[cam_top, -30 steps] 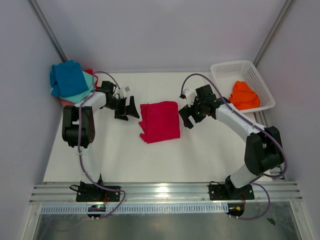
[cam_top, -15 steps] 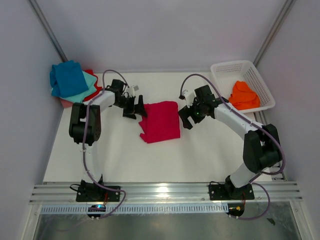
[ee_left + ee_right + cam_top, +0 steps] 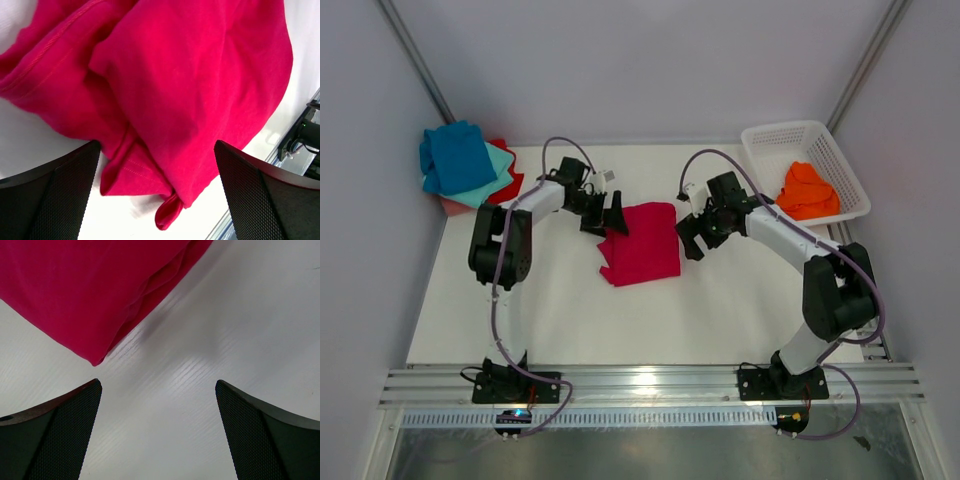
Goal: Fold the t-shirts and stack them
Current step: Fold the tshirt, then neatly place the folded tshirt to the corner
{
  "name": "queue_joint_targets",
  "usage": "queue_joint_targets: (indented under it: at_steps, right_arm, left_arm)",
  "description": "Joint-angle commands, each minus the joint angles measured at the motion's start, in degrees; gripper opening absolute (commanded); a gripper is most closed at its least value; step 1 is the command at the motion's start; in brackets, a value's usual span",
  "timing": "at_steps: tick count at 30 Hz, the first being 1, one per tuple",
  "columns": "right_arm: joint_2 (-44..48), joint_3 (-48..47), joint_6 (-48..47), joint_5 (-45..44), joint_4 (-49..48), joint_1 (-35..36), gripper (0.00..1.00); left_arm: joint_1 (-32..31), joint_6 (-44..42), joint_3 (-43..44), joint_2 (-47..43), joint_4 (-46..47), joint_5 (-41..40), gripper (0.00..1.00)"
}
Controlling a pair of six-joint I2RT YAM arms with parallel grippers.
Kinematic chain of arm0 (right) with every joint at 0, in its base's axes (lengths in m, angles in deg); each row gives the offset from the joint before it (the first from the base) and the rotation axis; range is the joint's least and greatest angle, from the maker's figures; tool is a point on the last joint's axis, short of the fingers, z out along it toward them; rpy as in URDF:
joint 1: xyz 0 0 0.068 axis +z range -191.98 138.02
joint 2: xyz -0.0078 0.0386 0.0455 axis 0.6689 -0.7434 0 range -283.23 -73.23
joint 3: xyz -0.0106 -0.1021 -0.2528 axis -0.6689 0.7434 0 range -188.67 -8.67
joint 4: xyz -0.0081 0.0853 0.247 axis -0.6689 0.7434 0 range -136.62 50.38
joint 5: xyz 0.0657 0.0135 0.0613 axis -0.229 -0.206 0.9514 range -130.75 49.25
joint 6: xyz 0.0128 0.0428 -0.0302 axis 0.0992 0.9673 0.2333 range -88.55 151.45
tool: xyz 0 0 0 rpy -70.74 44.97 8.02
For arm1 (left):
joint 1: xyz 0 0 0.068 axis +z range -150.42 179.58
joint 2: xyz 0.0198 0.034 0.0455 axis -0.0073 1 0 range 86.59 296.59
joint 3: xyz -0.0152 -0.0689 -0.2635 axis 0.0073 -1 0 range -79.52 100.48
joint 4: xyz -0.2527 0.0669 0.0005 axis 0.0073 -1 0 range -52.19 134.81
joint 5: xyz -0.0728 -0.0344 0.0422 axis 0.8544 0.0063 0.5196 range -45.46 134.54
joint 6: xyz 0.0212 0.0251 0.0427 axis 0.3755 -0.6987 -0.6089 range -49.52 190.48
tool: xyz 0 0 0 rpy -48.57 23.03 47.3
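A folded crimson t-shirt (image 3: 642,243) lies in the middle of the white table. It fills the left wrist view (image 3: 190,80) and shows at the top left of the right wrist view (image 3: 85,290). My left gripper (image 3: 612,217) is open at the shirt's upper left corner, its jaws either side of the cloth edge. My right gripper (image 3: 692,238) is open and empty just right of the shirt, over bare table. A blue t-shirt (image 3: 455,156) tops a stack with a teal one (image 3: 496,168) and a red one (image 3: 510,183) at the back left. An orange t-shirt (image 3: 808,190) lies in the basket.
The white lattice basket (image 3: 770,139) stands at the back right. Grey walls close in both sides and the back. An aluminium rail (image 3: 650,385) runs along the near edge by the arm bases.
My left gripper has moved right from beside the stack to the crimson shirt's upper left corner. My right gripper has barely moved.
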Motion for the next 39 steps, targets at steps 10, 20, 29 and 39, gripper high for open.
queue_joint_targets:
  at_steps: [10, 20, 29, 39]
  right_arm:
    - [-2.2, -4.3, 1.8, 1.2, 1.3, 0.1, 0.99]
    - [-6.9, -9.1, 3.0, 1.2, 2.8, 0.1, 0.99]
    - [-6.1, -8.3, 3.0, 1.1, 2.8, 0.1, 0.99]
    - [-5.1, -7.9, 2.8, 0.9, 2.7, 0.2, 0.99]
  left_arm:
    - [-3.7, -0.2, 1.8, 3.1, -0.6, -1.1, 0.99]
    - [-3.8, -0.1, -0.2, 1.8, 0.5, 0.1, 0.98]
    - [-4.5, -0.2, 2.9, 4.9, -1.3, 1.5, 0.80]
    - [-7.5, 0.1, 7.2, 9.5, -3.5, 3.1, 0.28]
